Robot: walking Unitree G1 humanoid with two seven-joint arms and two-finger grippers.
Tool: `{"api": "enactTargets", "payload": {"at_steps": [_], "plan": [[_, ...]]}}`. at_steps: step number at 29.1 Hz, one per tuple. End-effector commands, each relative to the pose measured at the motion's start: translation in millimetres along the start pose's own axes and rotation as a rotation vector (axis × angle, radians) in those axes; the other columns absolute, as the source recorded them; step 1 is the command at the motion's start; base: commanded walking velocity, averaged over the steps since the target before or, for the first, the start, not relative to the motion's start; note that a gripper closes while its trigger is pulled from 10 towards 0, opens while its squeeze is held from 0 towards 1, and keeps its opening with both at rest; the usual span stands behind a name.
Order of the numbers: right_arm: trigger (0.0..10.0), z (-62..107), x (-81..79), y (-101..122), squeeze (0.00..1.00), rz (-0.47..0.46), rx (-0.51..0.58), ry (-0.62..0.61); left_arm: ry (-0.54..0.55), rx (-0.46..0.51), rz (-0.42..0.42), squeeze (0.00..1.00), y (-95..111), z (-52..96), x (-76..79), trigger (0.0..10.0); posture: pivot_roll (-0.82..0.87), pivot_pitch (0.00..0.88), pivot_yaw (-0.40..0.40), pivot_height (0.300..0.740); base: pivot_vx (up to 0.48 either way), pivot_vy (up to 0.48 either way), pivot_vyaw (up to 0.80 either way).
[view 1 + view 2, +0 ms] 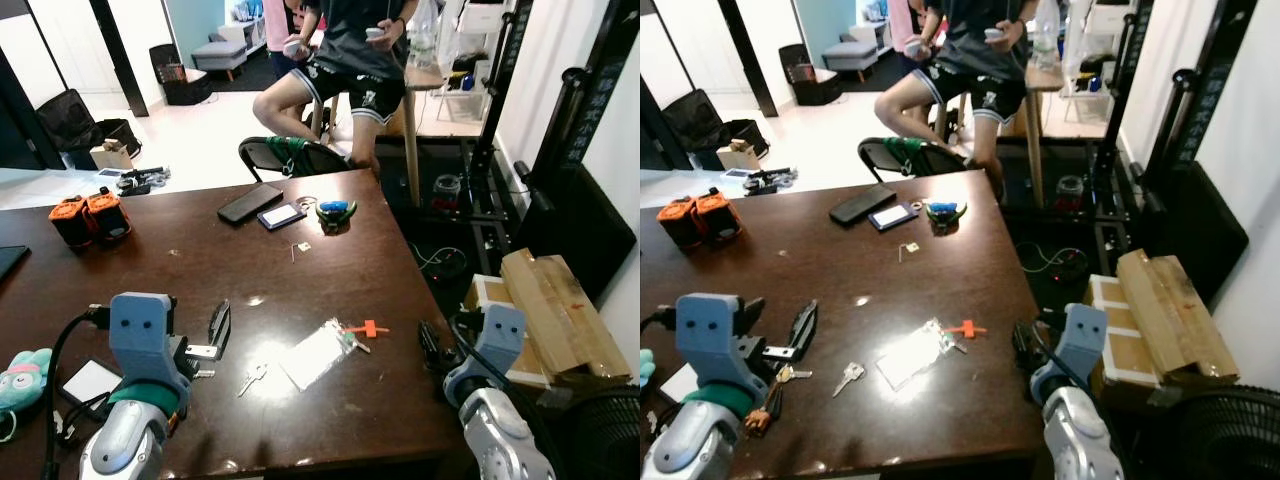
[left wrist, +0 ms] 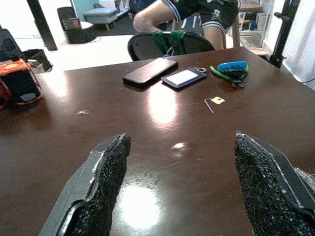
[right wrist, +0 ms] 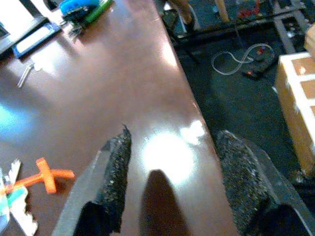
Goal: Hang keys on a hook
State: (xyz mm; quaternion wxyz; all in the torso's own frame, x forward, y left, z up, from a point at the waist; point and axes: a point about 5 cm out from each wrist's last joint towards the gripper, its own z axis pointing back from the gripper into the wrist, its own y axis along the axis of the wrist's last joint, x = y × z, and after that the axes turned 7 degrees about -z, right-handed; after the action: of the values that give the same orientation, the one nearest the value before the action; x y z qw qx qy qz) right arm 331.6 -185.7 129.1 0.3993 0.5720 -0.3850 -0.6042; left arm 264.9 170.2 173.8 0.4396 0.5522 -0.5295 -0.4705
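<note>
Lying flat on the dark brown table [image 1: 330, 250], a single silver key [image 1: 252, 377] sits near the front edge, and it looks like the first thing to collect; just beside it is a clear plastic bag [image 1: 318, 352] with more keys [image 1: 356, 343] and an orange tag [image 1: 368, 329] at its far corner. The left gripper [image 1: 208, 338] hovers well above the wood just left of the loose key, its two black fingers spread wide and empty in the left wrist view, with bare table between them. The right gripper [image 3: 170, 184] hangs over the table's right edge, fingers likewise parted and holding nothing, the orange tag [image 3: 45, 175] off to one side of it. No hook can be made out in these pictures, so the picking-up comes first. A flat key on a hard top is awkward: the left gripper should probably swing right until the key lies between its fingers, come down almost touching the wood, and close across the key's narrow width rather than its face, or nudge it to the table edge for a cleaner pinch. Further back lie a black phone [image 1: 250, 202], a smaller device [image 1: 281, 215], blue-and-green pliers [image 1: 336, 210] and two orange batteries [image 1: 90, 218]; a seated person [image 1: 345, 70] is beyond the table.
</note>
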Motion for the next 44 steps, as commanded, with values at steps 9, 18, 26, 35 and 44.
{"api": "enactTargets", "payload": {"at_steps": [9, 18, 26, 35, 44], "plan": [[10.0, -10.2, -49.7, 6, 0.0, -0.157, 0.003, 0.263, 0.025, -0.022, 0.003, 0.0, -4, 3.7, -4.2, 10.0, -0.15, 0.049, 0.18, 0.74, 0.0, 0.0, 0.0], [10.0, -3.7, -43.9, 0, 0.0, 0.014, 0.033, 0.244, -0.001, -0.053, -0.03, 0.0, -9, 6.4, -2.7, 10.0, -0.15, 0.036, 0.188, 0.74, 0.0, 0.0, 0.0], [10.0, -9.0, -47.4, -2, 0.0, 0.108, 0.027, 0.297, 0.039, -0.05, -0.056, 0.0, -11, 2.2, -6.6, 10.0, -0.15, 0.006, 0.115, 0.74, 0.0, 0.0, 0.0], [10.0, -19.2, -53.6, -1, 0.0, 0.135, -0.015, 0.355, 0.13, -0.042, -0.048, 0.0, -12, 10.9, -10.3, 10.0, -0.13, 0.0, 0.009, 0.74, 0.0, 0.0, 0.0], [10.0, -23.7, -58.7, -5, 0.0, 0.223, -0.042, 0.391, 0.147, -0.035, -0.036, 0.0, -13, 13.6, -7.9, 10.0, -0.14, 0.0, -0.026, 0.74, 0.0, 0.0, 0.0]]}}
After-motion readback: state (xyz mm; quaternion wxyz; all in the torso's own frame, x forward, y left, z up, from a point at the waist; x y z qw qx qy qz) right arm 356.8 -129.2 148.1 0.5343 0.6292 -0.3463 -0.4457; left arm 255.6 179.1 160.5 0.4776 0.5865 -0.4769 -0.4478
